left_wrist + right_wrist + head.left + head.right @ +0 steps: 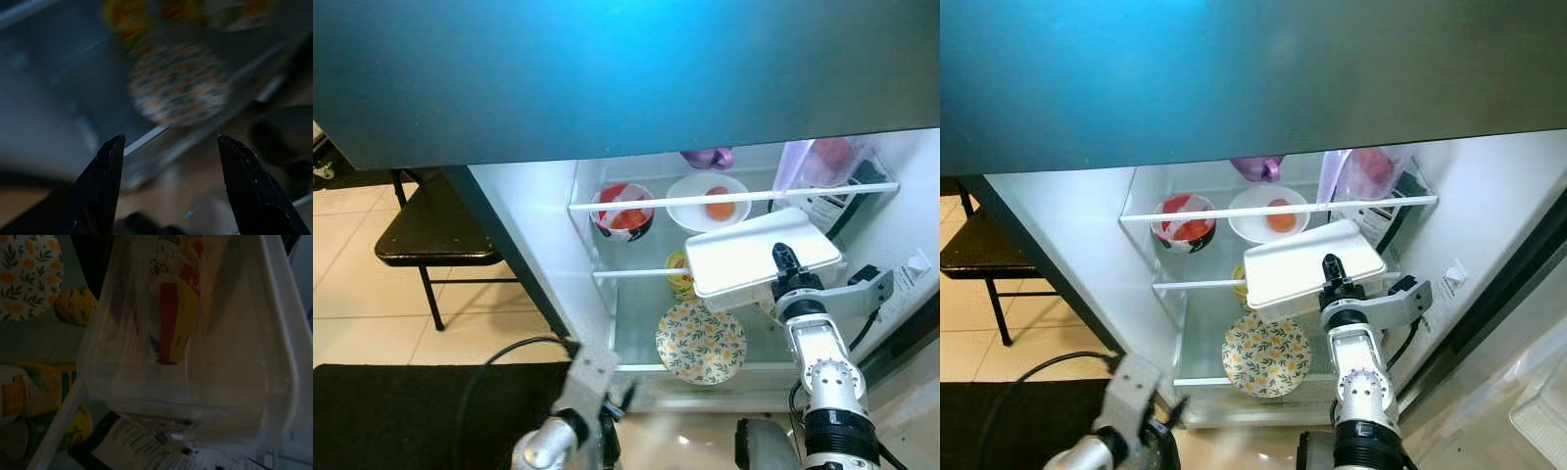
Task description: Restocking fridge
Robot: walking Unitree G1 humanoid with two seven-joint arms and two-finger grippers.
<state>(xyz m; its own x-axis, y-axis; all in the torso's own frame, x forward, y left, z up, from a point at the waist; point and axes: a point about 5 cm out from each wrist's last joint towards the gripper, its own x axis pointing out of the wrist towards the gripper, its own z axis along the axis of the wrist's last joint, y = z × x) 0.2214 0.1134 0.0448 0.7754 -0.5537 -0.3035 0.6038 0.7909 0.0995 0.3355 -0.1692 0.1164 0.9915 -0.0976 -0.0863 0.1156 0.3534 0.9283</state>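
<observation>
The right gripper [785,257] grips a white lidded container [759,258], holding it inside the open fridge [543,245], level with the middle shelf's front rail. Just below the gripper lies a floral plate [701,341]; beyond it on the middle shelf sit a red-patterned bowl [625,211] and a white bowl [708,201]. The left gripper [168,186] hangs low outside — fingers spread wide. Far left, a black chair [435,230] stands on beige tile floor [352,294].
</observation>
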